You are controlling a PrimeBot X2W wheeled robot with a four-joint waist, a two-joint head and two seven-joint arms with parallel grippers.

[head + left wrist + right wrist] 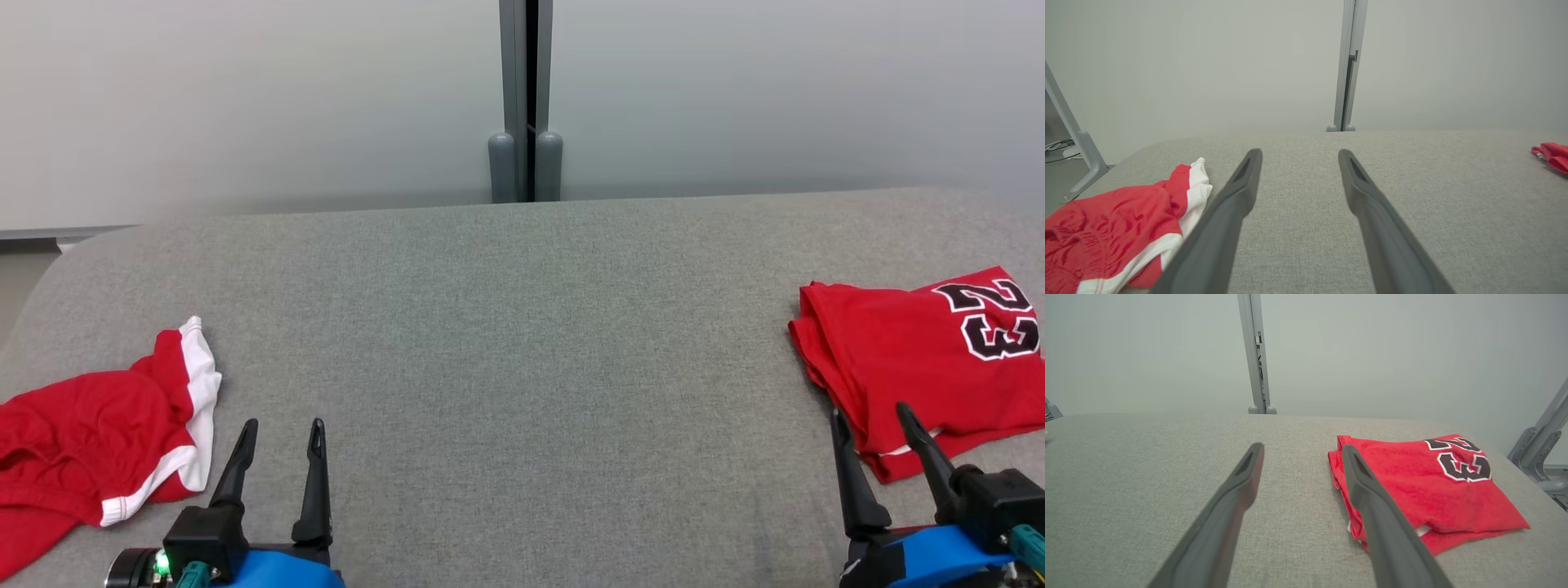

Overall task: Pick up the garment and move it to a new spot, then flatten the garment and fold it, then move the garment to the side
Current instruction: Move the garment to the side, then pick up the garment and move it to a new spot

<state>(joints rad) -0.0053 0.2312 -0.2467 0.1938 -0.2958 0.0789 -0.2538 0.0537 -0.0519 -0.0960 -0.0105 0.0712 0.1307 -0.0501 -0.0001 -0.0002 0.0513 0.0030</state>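
Your left tool (pixel 282 426) and right tool (pixel 870 412) hang released, empty; reach left to the crumpled garment (pixel 82 441), pinching its white trim (pixel 202 384).

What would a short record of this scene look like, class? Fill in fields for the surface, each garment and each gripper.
surface: grey fabric-covered table
left side: crumpled red garment with white trim, not folded
right side: folded red garment, number 23 facing up
left gripper: open, holding nothing, beside the crumpled garment
right gripper: open, holding nothing, by the folded garment's near edge
background: grey post between pale wall panels
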